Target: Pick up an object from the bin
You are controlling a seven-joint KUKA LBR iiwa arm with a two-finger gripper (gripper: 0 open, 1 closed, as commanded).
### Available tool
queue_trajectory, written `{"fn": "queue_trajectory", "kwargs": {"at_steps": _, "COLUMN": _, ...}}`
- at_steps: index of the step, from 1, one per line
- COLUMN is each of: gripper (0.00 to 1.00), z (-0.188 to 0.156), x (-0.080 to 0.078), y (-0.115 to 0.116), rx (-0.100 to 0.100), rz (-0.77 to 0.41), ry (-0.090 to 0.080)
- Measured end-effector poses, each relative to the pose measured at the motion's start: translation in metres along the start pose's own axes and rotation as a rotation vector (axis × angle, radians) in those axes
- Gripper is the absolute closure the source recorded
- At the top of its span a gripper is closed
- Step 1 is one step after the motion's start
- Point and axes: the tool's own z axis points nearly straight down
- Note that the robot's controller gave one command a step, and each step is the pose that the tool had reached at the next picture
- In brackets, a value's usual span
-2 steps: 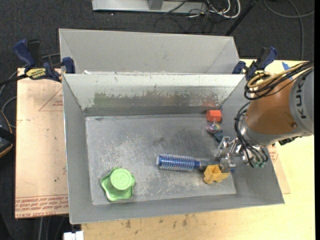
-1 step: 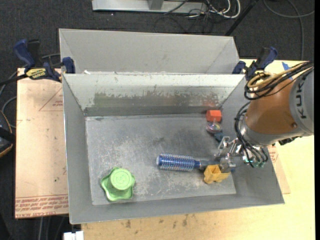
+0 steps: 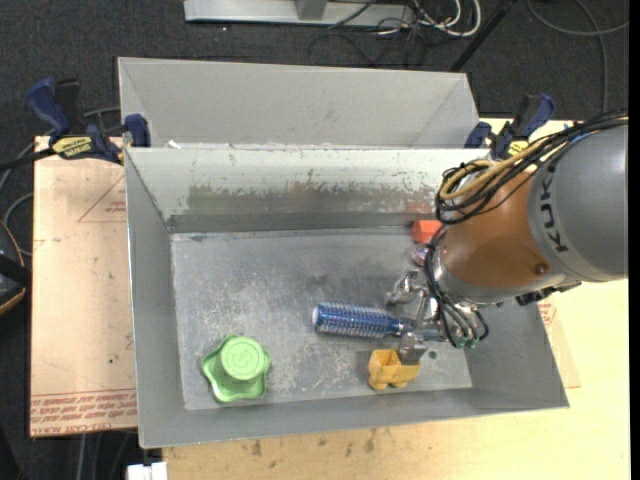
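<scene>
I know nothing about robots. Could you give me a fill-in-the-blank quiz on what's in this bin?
The flower-shaped cap in the lower left corner of the bin is ____.
The bristly brush lying beside the gripper is ____.
Just below the gripper lies a small ____ object.
Missing words: green, blue, yellow.

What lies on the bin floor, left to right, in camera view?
green flower-shaped cap → blue bristly brush → yellow block → orange-red piece by the back wall, partly hidden by the arm.
</scene>
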Motion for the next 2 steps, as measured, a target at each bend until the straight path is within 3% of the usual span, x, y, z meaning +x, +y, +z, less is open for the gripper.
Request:
{"fn": "queue_trajectory", "kwargs": {"at_steps": 1, "gripper": 1.00, "z": 0.000, "x": 0.003, "y": -0.002, "rx": 0.000, "rz": 0.003, "ry": 0.019}}
{"fn": "queue_trajectory", "kwargs": {"at_steps": 2, "gripper": 1.00, "z": -0.157, "x": -0.007, "y": -0.021, "rx": 0.001, "rz": 0.014, "ry": 0.005}}
